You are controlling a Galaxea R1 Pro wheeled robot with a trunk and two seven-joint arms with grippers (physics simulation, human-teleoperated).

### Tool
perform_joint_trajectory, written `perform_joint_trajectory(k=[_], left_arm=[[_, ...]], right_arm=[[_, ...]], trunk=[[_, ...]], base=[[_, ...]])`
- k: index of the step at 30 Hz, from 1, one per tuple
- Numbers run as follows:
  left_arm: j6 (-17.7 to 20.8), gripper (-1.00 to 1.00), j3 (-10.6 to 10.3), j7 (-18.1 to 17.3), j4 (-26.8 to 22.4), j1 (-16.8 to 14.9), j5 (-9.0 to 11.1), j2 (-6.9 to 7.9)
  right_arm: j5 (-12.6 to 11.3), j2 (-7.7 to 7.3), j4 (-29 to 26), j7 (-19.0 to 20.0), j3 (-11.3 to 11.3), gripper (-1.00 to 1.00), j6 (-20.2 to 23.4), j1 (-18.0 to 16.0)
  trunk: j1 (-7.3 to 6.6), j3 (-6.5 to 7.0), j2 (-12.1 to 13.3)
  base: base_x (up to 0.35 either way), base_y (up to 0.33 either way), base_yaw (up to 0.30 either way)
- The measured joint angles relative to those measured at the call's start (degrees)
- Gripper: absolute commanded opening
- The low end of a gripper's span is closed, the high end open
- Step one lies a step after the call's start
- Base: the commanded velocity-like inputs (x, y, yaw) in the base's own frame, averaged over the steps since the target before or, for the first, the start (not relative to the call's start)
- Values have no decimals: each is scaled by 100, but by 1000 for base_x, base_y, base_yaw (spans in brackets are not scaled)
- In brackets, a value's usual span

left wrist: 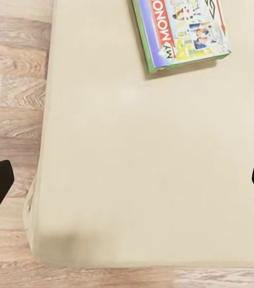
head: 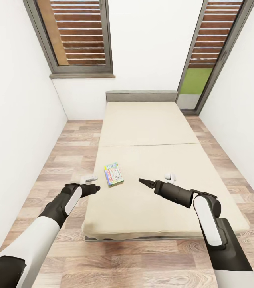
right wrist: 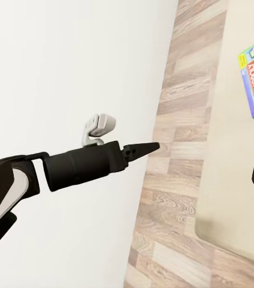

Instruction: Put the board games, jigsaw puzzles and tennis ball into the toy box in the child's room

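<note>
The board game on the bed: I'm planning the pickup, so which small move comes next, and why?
Probably ease the left claw forward to the board game. The game lies flat near the bed's left edge, just ahead of that open claw; the right claw hovers farther off.

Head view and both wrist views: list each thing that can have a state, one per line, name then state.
board game: lying flat, face up, on the bed near its left edge, untouched.
bed: mattress in two sections, bearing just the one box.
left gripper: beside the bed's left edge, short of the box, holding nothing; open.
right gripper: over the mattress, fingers apart, empty.
shutters: slats open.
</note>
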Motion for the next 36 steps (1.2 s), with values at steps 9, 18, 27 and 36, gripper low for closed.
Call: perform_joint_trajectory(k=[9, 18, 27, 36], left_arm=[[282, 100, 3, -37, -164, 0, 42, 31], [826, 100, 35, -28, -465, -5, 51, 45], [1740, 100, 629, -50, -554, -1037, 74, 52], [2317, 100, 1075, -31, -506, -1858, 89, 24]], right_arm=[[7, -6, 20, 18, -22, 100, -51, 28], [20, -6, 26, -20, -30, 100, -77, 51], [30, 13, -93, -39, 22, 100, -102, 58], [31, 22, -178, -15, 157, 100, -92, 59]], trunk=[[0, 0, 0], [0, 0, 0], [0, 1, -1], [0, 1, 0]], base=[[0, 0, 0], [0, 0, 0], [0, 0, 0], [0, 0, 0]])
